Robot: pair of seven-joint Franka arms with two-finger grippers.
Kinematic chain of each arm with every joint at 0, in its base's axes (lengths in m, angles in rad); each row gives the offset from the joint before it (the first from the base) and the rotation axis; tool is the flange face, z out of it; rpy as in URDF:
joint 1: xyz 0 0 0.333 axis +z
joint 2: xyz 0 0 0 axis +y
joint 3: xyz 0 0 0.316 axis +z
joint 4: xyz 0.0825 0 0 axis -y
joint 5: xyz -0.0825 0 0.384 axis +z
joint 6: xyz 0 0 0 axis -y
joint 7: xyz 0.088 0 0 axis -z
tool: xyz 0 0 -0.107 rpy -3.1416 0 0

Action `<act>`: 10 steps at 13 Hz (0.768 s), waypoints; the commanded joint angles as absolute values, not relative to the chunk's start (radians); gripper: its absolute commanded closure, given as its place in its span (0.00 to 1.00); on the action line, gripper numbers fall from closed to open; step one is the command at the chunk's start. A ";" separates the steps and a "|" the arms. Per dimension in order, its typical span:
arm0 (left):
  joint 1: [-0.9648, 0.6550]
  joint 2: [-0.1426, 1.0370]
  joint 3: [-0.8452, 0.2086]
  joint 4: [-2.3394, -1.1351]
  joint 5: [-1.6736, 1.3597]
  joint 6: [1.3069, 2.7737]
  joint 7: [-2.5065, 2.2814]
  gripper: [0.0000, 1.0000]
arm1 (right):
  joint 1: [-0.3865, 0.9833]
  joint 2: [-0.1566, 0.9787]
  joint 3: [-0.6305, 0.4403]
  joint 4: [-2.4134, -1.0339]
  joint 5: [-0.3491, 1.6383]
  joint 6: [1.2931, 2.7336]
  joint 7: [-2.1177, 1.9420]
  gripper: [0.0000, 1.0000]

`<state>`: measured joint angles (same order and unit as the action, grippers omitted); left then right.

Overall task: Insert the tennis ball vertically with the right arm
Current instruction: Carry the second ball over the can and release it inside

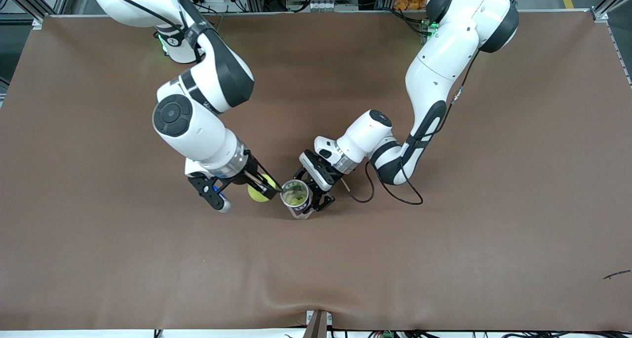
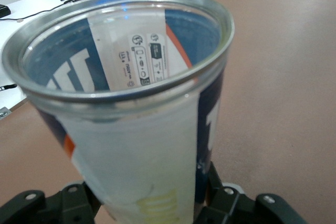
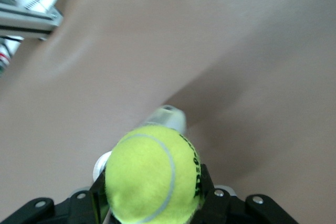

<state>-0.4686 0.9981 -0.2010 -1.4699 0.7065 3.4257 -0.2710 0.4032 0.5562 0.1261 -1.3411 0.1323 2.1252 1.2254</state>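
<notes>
Beside can [image 1: 295, 198], ball [image 1: 260, 189], label [image 2: 144, 59] visible inside

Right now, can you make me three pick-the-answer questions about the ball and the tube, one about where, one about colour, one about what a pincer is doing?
1. Where is the tennis ball?
A. On the table
B. In the right pincer, beside the tube's open mouth
C. Under the tube

2. What colour is that ball?
A. Red
B. White
C. Yellow-green

3. What is the left pincer doing?
A. Shut on the tube
B. Wide open over bare table
C. Holding the ball

Answers:
1 B, the front view shows the ball clamped between the right pincer's fingers next to the tube's rim.
2 C, the right wrist view shows a yellow-green ball with a pale seam.
3 A, the left wrist view shows the tube rising from between the left pincer's fingers.
</notes>
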 commanded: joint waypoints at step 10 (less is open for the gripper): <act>-0.471 0.996 -0.179 -1.486 0.730 3.471 -0.272 0.24 | 0.502 0.644 0.114 -1.282 0.141 2.217 1.330 0.58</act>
<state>-0.4689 0.9981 -0.1892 -1.4866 0.7066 3.4506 -0.2709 0.4866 0.6352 0.1259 -1.3027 0.1328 2.2356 1.3156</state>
